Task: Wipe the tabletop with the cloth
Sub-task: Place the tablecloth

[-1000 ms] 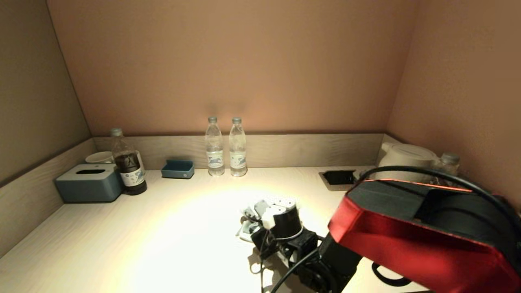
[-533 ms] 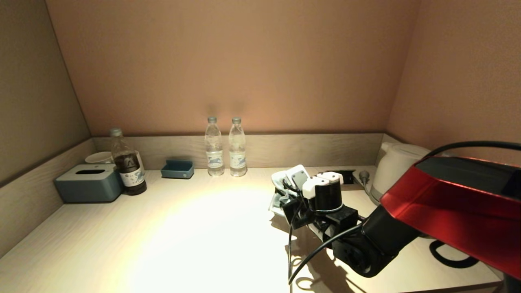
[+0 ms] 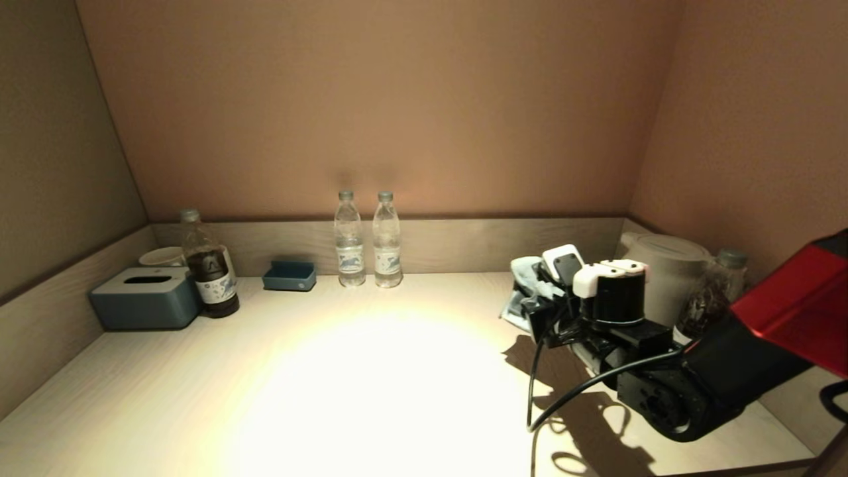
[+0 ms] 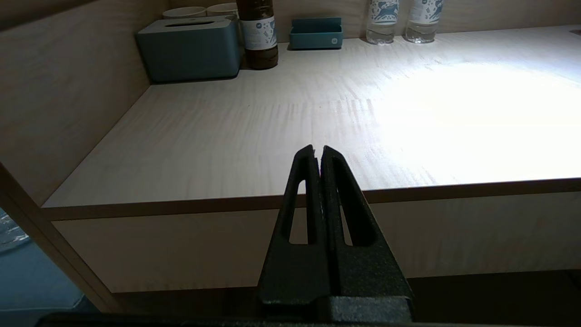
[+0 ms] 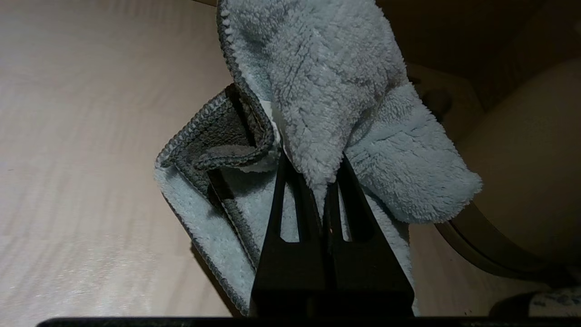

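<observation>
Swept rightward toward the kettle [image 3: 666, 275], right gripper [image 5: 326, 200] pinches the seemingly bunched, fluffy pale-blue cloth [image 5: 317, 91].

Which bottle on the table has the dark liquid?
The dark-liquid bottle at far left beside the tissue box; the two water bottles hold clear water.

A blue-grey tissue box [image 3: 146, 297], dark drink bottle [image 3: 209, 267], small blue tray [image 3: 289, 275], two water bottles [image 3: 368, 239] and a white kettle [image 3: 666, 275] line the wall.

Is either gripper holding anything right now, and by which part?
The right gripper pinches a bunched fold of the cloth; the rest drapes loose. The left gripper holds nothing.
</observation>
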{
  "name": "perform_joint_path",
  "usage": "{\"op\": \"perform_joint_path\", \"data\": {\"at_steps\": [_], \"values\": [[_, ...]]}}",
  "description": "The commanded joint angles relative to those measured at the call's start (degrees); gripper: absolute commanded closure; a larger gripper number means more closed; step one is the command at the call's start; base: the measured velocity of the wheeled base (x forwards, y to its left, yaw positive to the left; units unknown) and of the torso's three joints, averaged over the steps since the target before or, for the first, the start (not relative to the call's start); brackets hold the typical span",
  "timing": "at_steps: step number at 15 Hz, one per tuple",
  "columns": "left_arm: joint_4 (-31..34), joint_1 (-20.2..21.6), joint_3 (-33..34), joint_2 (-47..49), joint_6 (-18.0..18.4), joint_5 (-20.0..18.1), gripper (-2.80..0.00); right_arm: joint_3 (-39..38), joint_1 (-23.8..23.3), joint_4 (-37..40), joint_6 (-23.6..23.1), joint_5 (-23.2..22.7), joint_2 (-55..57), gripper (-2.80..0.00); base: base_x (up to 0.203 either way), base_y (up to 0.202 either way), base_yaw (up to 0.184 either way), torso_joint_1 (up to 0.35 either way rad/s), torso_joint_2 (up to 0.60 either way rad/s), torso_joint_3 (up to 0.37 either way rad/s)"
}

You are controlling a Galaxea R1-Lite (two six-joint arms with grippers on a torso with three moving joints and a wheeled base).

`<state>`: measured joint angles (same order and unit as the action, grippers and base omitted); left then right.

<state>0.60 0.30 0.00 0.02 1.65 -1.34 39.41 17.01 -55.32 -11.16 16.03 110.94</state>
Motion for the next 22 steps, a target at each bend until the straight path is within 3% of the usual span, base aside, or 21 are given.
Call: {"op": "perform_joint_path", "data": {"at_steps": [1, 3, 6, 10, 12, 16, 22], "values": [[0.0, 0.0, 0.0, 0.0, 0.0, 0.0, 0.00, -0.8, -3.6, -0.2, 1.4, 0.1, -1.4, 0.00, 0.000, 0.000, 0.000, 0.000, 0.00, 0.000], [0.0, 0.0, 0.0, 0.0, 0.0, 0.0, 0.00, -3.0, -7.5, 0.2, 4.3, 0.1, -2.6, 0.00, 0.000, 0.000, 0.000, 0.000, 0.00, 0.000], [0.0, 0.0, 0.0, 0.0, 0.0, 0.0, 0.00, -6.0, -9.4, 2.4, 7.9, 0.1, -4.4, 0.00, 0.000, 0.000, 0.000, 0.000, 0.00, 0.000], [0.0, 0.0, 0.0, 0.0, 0.0, 0.0, 0.00, -6.5, -10.2, 17.6, 19.9, 0.1, -8.6, 0.00, 0.000, 0.000, 0.000, 0.000, 0.00, 0.000], [0.0, 0.0, 0.0, 0.0, 0.0, -0.1, 0.00, -6.1, -10.6, 24.4, 23.5, 0.1, -10.5, 0.00, 0.000, 0.000, 0.000, 0.000, 0.00, 0.000], [0.0, 0.0, 0.0, 0.0, 0.0, 0.0, 0.00, -7.7, -15.8, 30.3, 24.1, 0.1, -12.3, 0.00, 0.000, 0.000, 0.000, 0.000, 0.00, 0.000], [0.0, 0.0, 0.0, 0.0, 0.0, 0.0, 0.00, -12.7, -17.1, 30.4, 23.6, 0.2, -14.4, 0.00, 0.000, 0.000, 0.000, 0.000, 0.00, 0.000]]}}
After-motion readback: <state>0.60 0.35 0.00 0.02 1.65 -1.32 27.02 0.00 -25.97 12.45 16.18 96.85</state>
